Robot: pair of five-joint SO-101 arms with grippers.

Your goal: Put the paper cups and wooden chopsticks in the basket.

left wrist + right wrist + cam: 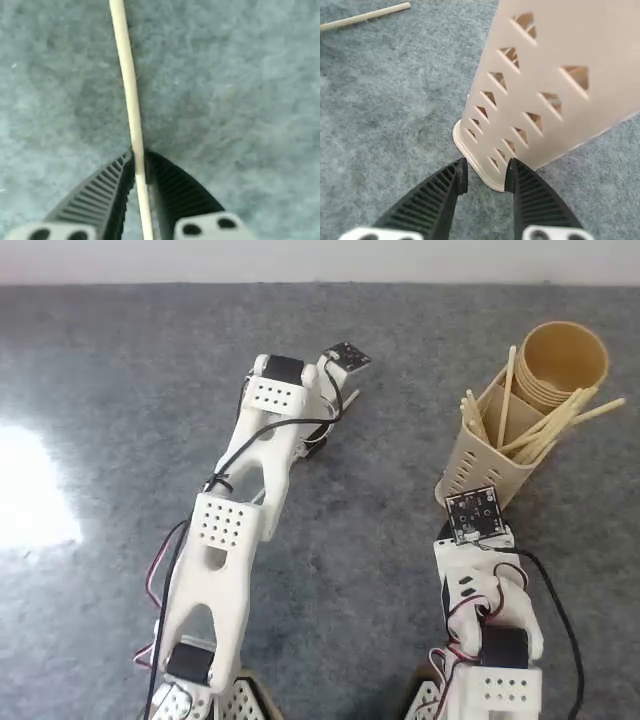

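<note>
Grey felt-like covering (100, 360) spreads over the table in the high view, with a pale wall strip behind. The basket (480, 465) stands upright at the far right, already holding a nested stack of paper cups (565, 360) and a sheaf of chopsticks (545, 425) that juts past its rim. The left arm (250, 470) stretches to mid-table, well apart from the basket; the right arm (485, 590) sits just beside the basket's base.

From the left wrist view, the left gripper (139, 156) is pinched on a single chopstick (131, 100), which runs straight out ahead over the covering. Thin, stiff and very light, it would likely swing or slip if gripped near one end, so a hold nearer its middle seems safer. Smooth wood against ribbed pads probably needs firm pressure.

From the right wrist view, the right gripper (486, 172) stands with jaws apart, clamped on nothing, the basket's lower corner just ahead of the gap. Its perforated wall looks light and easily nudged. A lone stick (365, 16) lies farther off; whether it is the held one cannot be told.
</note>
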